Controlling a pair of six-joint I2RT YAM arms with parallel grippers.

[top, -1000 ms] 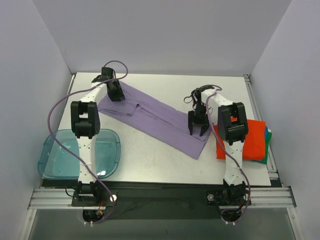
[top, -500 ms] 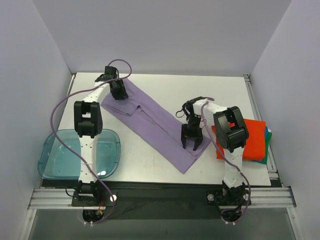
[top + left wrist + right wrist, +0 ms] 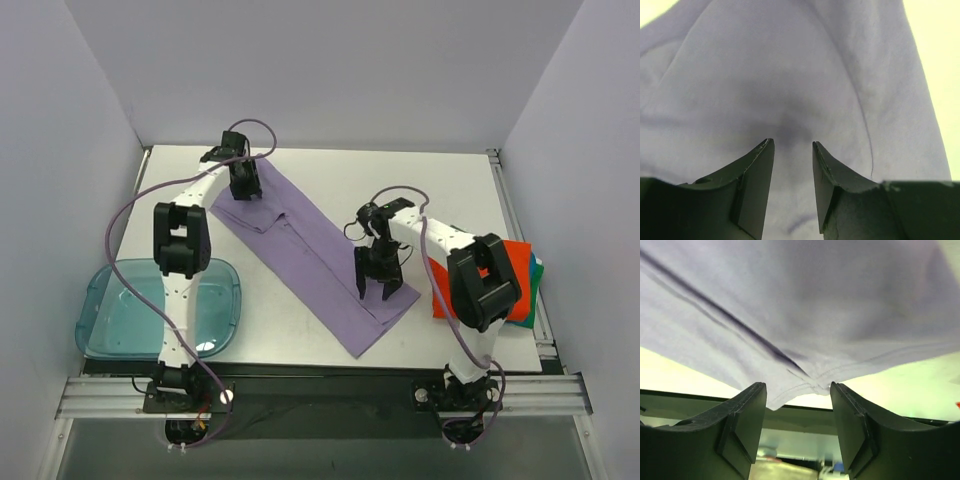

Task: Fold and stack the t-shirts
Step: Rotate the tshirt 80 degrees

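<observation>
**Lavender t-shirt lies as a diagonal strip between the two grippers**

The lavender t-shirt (image 3: 300, 250) lies on the white table (image 3: 450, 190), folded into a long narrow band. Its long axis runs diagonally, from the far left down to the near right. The far end shows a sleeve fold. The near end finishes in a squared hem close to the table's front edge.

The left gripper (image 3: 243, 188) sits on the far end. In the left wrist view its fingers (image 3: 760, 165) are a little apart, with the tips down on the cloth and a shadowed pucker between them. Whether they pinch the cloth cannot be told.

The right gripper (image 3: 377, 292) is at the near end. In the right wrist view its fingers (image 3: 747, 410) stand partly apart, with the hem corner hanging between them. A grip cannot be confirmed.

An orange-red t-shirt (image 3: 515, 275) lies folded at the right edge of the table, on top of a green-teal t-shirt (image 3: 538, 275) that shows only as an edge. A translucent blue tray (image 3: 100, 310) sits at the near left.
</observation>
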